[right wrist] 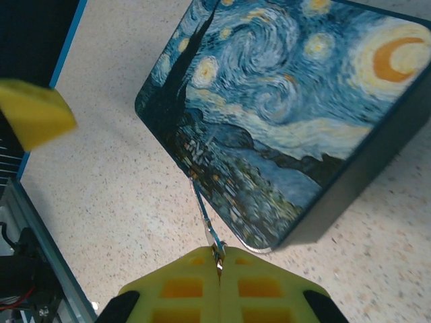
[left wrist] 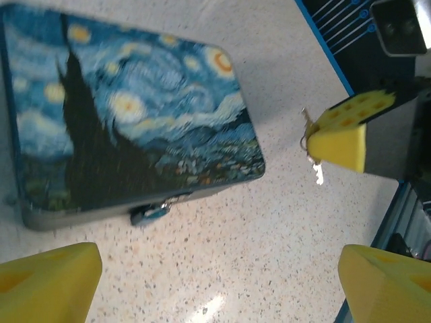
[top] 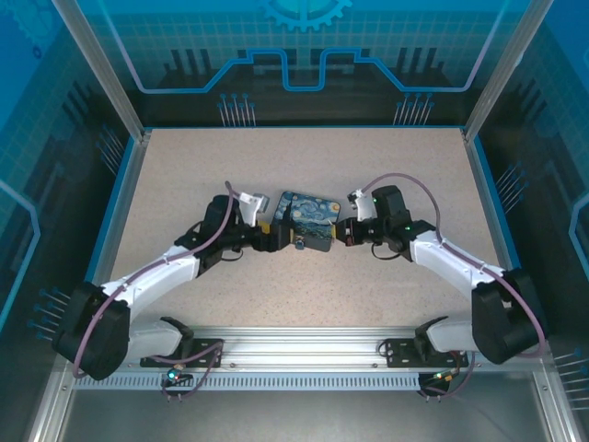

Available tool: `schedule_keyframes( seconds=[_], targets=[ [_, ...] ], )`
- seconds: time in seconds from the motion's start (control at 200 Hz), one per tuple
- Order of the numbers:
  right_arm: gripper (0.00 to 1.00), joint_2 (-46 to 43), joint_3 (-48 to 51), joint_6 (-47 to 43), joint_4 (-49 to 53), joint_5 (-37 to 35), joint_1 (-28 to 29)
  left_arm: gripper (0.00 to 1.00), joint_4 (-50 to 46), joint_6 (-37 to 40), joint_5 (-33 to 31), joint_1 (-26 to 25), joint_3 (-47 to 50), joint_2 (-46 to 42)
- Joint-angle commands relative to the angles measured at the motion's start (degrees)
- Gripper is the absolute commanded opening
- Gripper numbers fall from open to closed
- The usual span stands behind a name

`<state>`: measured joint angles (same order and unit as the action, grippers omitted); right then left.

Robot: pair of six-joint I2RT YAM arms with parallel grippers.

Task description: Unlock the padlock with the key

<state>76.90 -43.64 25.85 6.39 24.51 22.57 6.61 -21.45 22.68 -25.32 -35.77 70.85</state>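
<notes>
Right wrist: right gripper [right wrist: 219,261] pinches key [right wrist: 204,217], tin [right wrist: 289,114] just beside.

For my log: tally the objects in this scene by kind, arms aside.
Tin: 1
Padlock: 1
Key: 2
Total: 4

A speckled beige tabletop [top: 304,304] lies under the left gripper [top: 272,236] and the right gripper [top: 346,232], edged by a blue rim [top: 124,198]. Beyond both grippers stands a translucent blue back panel [top: 304,46] printed with circuit lines and a gear, between aluminium posts [top: 97,64]. Blue side panels [top: 37,184] stand outward of each gripper. At the table's near edge runs a slotted aluminium rail [top: 304,345]. A pale glare [left wrist: 210,308] marks the tabletop between the left gripper's fingers.
</notes>
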Motion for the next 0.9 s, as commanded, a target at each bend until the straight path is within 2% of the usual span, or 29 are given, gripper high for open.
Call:
schedule_keyframes(
  seconds=[0.0, 0.145, 0.345, 0.645, 0.89],
  targets=[
    [0.0, 3.18, -3.32, 3.17, -3.74, 2.3, 1.15, 0.92, 10.45, -8.52, -1.06, 0.28, 4.83, 0.23],
    [0.0, 7.2, -5.38, 5.58, -4.21, 3.43, 2.53, 0.92, 19.45, -12.92, -1.44, 0.23, 9.14, 5.37],
    [0.0, 11.16, -6.27, 7.55, -4.55, 3.0, 3.05, 0.9, 27.38, -15.41, -1.98, -0.86, 10.23, 13.37],
    [0.0, 13.51, -8.66, 6.43, -1.71, 0.68, 2.31, 0.86, 36.5, -15.82, -5.21, -5.55, 10.1, 21.22],
    [0.0, 14.58, -10.15, 4.72, 0.67, -0.52, 1.5, 0.85, 42.17, -15.55, -8.68, -6.8, 10.02, 25.61]
  ],
)
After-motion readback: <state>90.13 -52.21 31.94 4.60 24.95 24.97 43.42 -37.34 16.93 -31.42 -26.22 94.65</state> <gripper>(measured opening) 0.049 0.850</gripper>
